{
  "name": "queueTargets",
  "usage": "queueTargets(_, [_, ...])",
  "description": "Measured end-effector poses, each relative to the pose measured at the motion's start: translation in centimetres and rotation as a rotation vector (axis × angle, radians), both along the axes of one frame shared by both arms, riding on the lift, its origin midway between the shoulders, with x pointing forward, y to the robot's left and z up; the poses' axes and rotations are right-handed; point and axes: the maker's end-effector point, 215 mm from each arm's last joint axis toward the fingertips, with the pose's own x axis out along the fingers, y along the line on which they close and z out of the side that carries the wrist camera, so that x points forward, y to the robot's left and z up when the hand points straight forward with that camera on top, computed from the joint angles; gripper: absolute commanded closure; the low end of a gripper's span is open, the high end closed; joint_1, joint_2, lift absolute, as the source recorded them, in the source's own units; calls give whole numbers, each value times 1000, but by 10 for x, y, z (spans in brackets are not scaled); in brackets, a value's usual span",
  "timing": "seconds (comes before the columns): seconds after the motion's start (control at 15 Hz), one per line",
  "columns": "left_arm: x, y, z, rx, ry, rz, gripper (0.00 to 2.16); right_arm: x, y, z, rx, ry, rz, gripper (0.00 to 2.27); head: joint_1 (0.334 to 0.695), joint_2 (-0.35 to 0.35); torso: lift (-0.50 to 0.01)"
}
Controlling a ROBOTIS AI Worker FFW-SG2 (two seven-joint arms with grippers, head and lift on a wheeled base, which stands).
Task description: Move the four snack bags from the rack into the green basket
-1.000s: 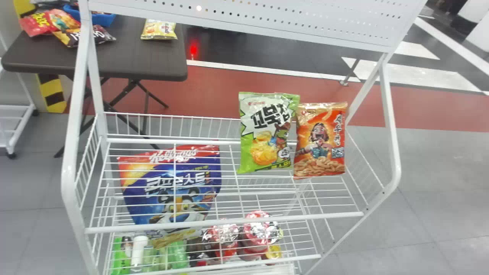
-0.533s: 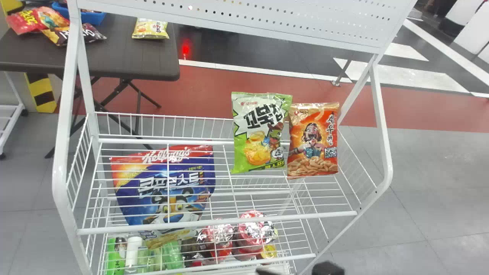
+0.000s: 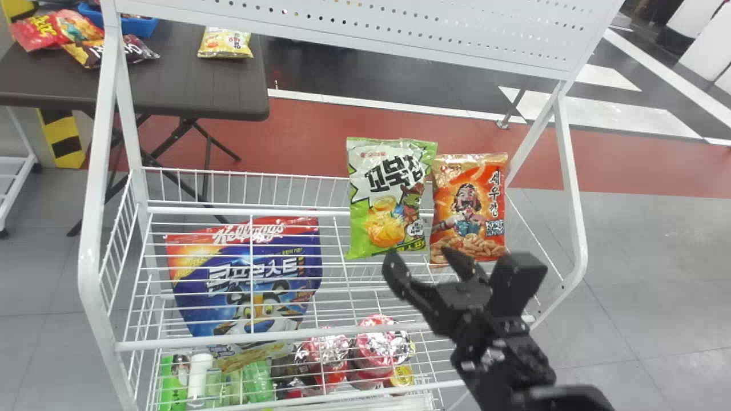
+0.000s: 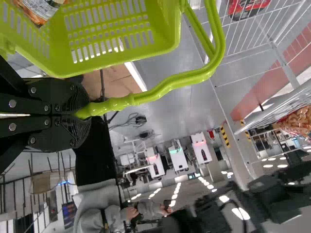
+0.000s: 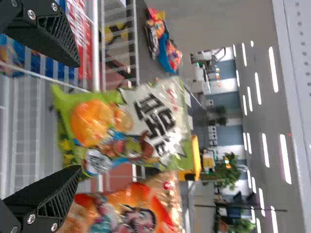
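Observation:
In the head view my right gripper (image 3: 427,264) stands open just in front of the lower ends of the green snack bag (image 3: 388,200) and the orange snack bag (image 3: 468,214), both upright side by side at the white rack (image 3: 285,337). From the right wrist, the green bag (image 5: 121,128) lies just ahead of my open right gripper (image 5: 77,115), with the orange bag (image 5: 131,208) beside it. My left gripper (image 4: 77,114) is shut on the handle of the green basket (image 4: 112,36). A snack bag (image 4: 43,10) shows inside the basket.
A blue cereal bag (image 3: 251,285) stands behind the rack's wires at the left. Lidded cups (image 3: 380,348) and bottles sit on a lower level. A perforated panel (image 3: 365,28) spans the top. Behind is a dark table (image 3: 194,85) with several snack bags.
My right gripper has come up from the bottom edge toward the two bags. The rack and everything behind it first shifted slightly left in the head view, then held still.

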Motion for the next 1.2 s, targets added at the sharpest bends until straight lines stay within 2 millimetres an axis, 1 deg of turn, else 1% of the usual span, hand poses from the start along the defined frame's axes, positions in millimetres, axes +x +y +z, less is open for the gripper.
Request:
queueTargets(0.07, [1,0,0,1,0,0,2115,16,-10,4,-15,-22,-33,63,695,-350,0])
queueTargets(0.27, [4,2,-1,4,-3,1,2115,45,-31,8,-29,-72,-104,63,695,-350,0])
queueTargets(0.4, [5,4,-1,5,-4,4,2115,61,-37,4,-31,-76,-112,97,695,-350,0])
queueTargets(0.6, [8,4,-1,6,-5,5,2115,84,-38,3,-33,-68,-67,228,695,-350,0])
queueTargets(0.67, [8,3,0,6,-6,3,2115,90,-37,1,-34,-58,-56,400,695,-350,0])
queueTargets(0.73, [9,2,0,5,-7,2,2115,95,-34,-1,-37,-49,-42,630,695,-350,0])
queueTargets(0.8, [9,2,0,6,-8,2,2115,100,-29,-4,-39,-38,-21,1332,695,-350,0])
queueTargets(0.87, [9,2,0,6,-8,1,2115,103,-27,-7,-38,-29,-11,1821,695,-350,0])
queueTargets(0.93, [9,2,0,7,-8,1,2115,104,-25,-10,-35,-21,-3,1983,695,-350,0])
queueTargets(1.07, [10,4,-1,9,-8,4,2115,100,-19,-19,-19,5,21,2017,695,-350,0])
queueTargets(1.13, [9,4,-1,8,-8,3,2115,95,-18,-25,-16,17,25,2074,695,-350,0])
queueTargets(1.2, [9,3,-1,8,-8,1,2115,90,-15,-30,-10,30,36,2074,695,-350,0])
